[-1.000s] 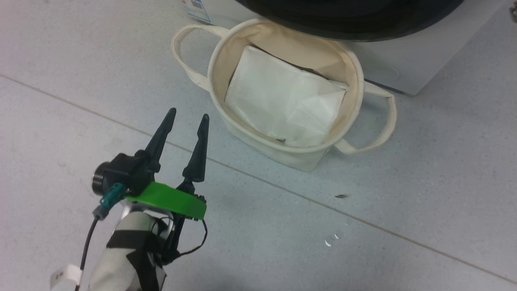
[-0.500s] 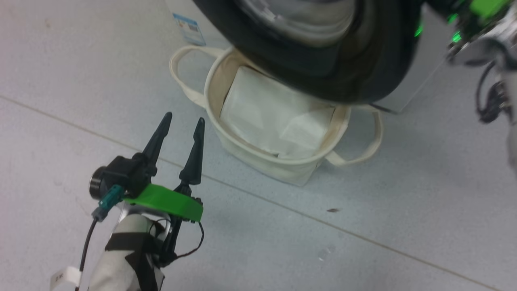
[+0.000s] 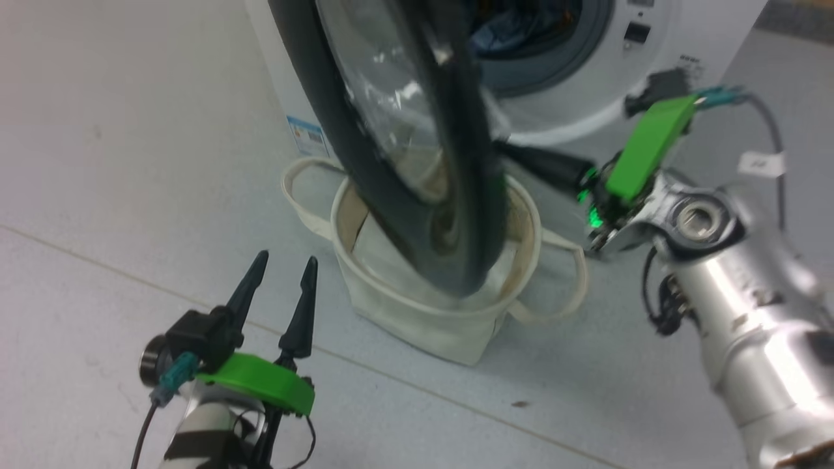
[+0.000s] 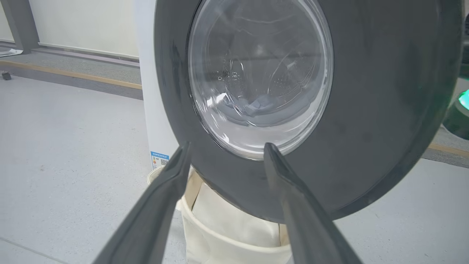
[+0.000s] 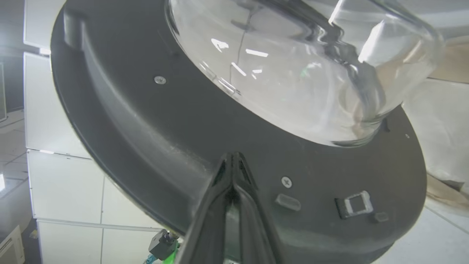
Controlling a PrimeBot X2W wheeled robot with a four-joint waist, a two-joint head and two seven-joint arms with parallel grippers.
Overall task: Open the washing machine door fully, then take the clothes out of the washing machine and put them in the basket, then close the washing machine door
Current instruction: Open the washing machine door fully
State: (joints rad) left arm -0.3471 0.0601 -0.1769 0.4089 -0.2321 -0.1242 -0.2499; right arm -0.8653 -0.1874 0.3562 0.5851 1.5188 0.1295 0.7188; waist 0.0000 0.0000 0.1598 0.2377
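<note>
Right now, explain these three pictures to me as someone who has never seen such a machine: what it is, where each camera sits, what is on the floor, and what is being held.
This is a two-armed robot working at a white front-loading washing machine. One picture comes from a camera on its head, looking down; the other two come from cameras on its wrists, looking along each pincer's two long dark fingers.

The left pincer is open, holds nothing, and points towards the machine's large round door with its glossy black rim and bulging glass window. The right pincer is shut, empty, its tips against the door's inner face. The door stands partly open.

On the grey floor sits a round cream canvas basket with loop handles, holding a folded white sheet. Blue fabric lies inside the drum.
</note>
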